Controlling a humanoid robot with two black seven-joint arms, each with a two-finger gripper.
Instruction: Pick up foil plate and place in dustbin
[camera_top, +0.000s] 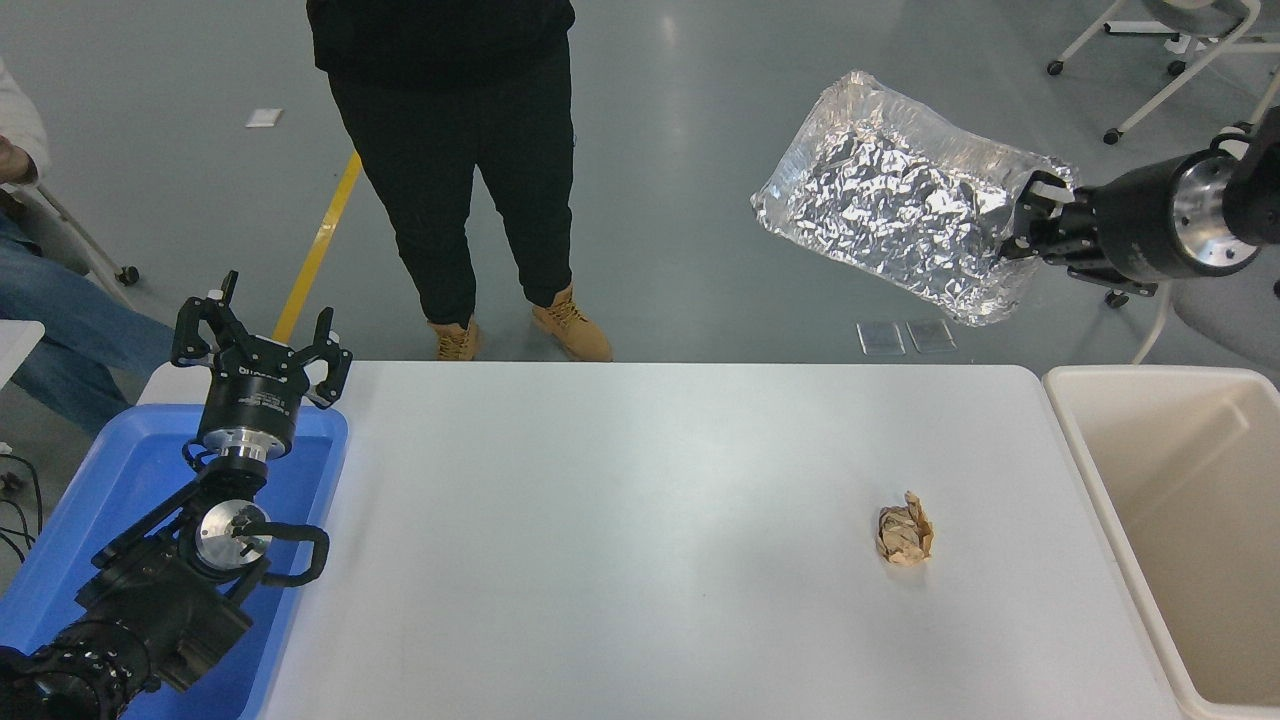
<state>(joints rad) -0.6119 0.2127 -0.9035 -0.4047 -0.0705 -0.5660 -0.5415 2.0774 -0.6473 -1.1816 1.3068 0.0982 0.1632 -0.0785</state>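
Observation:
The crinkled silver foil plate (900, 195) hangs high in the air beyond the table's far right edge, tilted with its open side toward the camera. My right gripper (1035, 215) is shut on the plate's right rim, its arm coming in from the right edge. The beige dustbin (1085, 440) stands at the table's right side, below and to the right of the plate, its inside bare. My left gripper (262, 340) is parked open at the lower left, over the blue bin.
A crumpled brown paper ball (904, 533) lies on the white table (620, 520) toward the right. A blue plastic bin (110, 500) sits at the left. A person in black trousers (470, 170) stands at the far side; chairs stand at the upper right.

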